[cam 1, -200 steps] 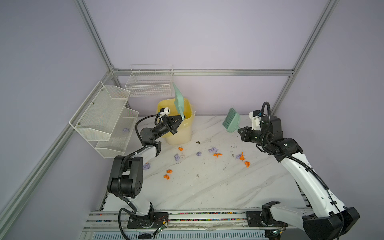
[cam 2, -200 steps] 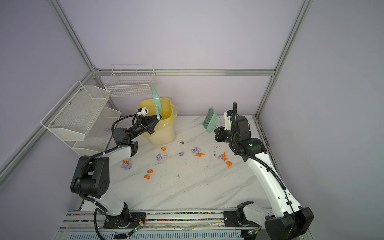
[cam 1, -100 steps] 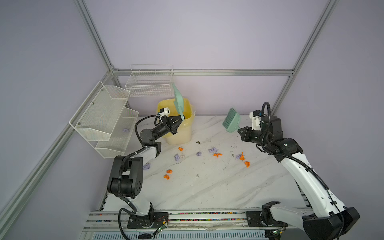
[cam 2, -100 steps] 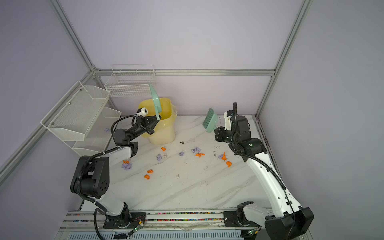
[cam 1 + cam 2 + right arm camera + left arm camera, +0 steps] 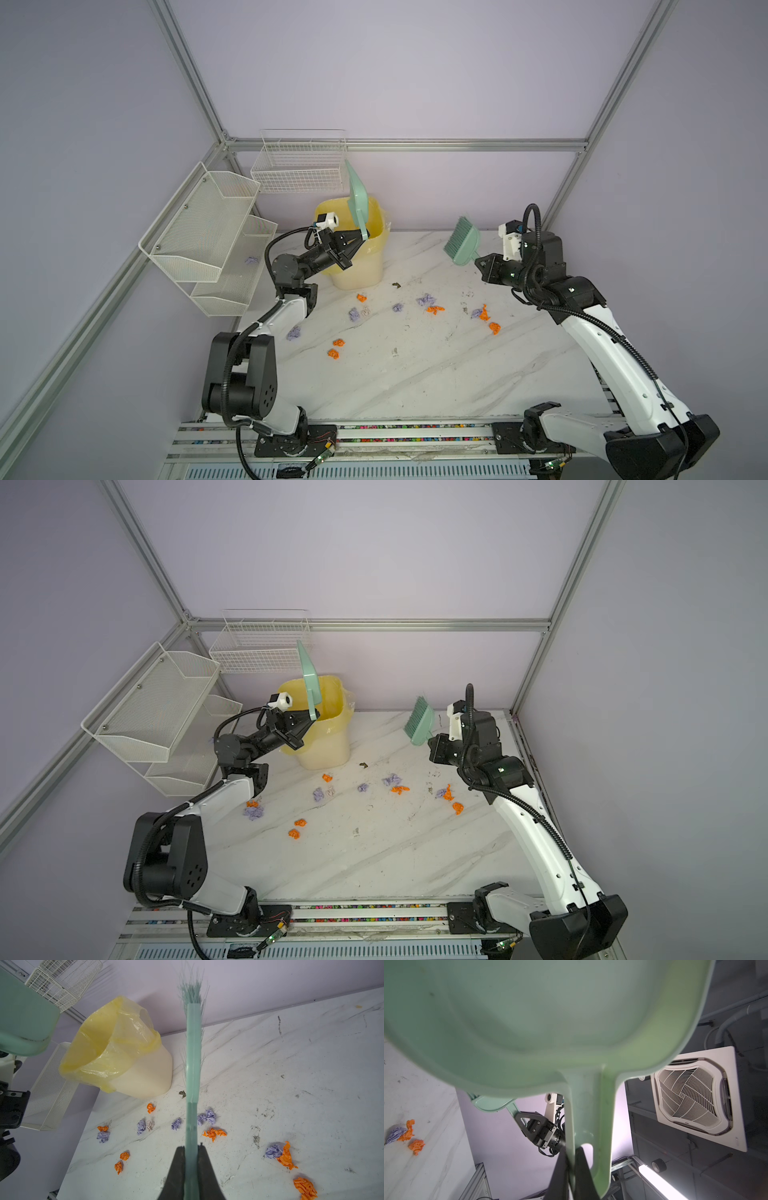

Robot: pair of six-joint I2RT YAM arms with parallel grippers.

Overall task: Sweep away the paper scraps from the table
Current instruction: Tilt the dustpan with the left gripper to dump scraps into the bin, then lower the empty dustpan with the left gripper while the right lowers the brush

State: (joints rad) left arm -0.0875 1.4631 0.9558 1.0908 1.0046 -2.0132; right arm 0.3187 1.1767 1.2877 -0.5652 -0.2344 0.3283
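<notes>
Several orange and lilac paper scraps (image 5: pixel 434 309) (image 5: pixel 400 789) (image 5: pixel 214 1133) lie scattered across the middle of the marble table (image 5: pixel 415 374). My left gripper (image 5: pixel 360 239) (image 5: pixel 314 717) (image 5: pixel 572 1159) is shut on the handle of a green dustpan (image 5: pixel 358 199) (image 5: pixel 309 679) (image 5: pixel 550 1022). The pan stands nearly upright over the yellow-lined bin (image 5: pixel 361 266) (image 5: pixel 328 746) (image 5: pixel 124 1053). My right gripper (image 5: pixel 480 262) (image 5: pixel 432 744) (image 5: pixel 192 1151) is shut on the handle of a green brush (image 5: pixel 462 245) (image 5: pixel 419 723) (image 5: pixel 193 1064). The brush is raised off the table at the back right, bristles pointing up and away.
White mesh shelves (image 5: pixel 208 232) hang at the left, with one lilac scrap (image 5: pixel 251 260) lying in the lower one. A wire basket (image 5: pixel 299 166) hangs on the back wall above the bin. A dark crumb (image 5: pixel 396 285) lies beside the bin's base.
</notes>
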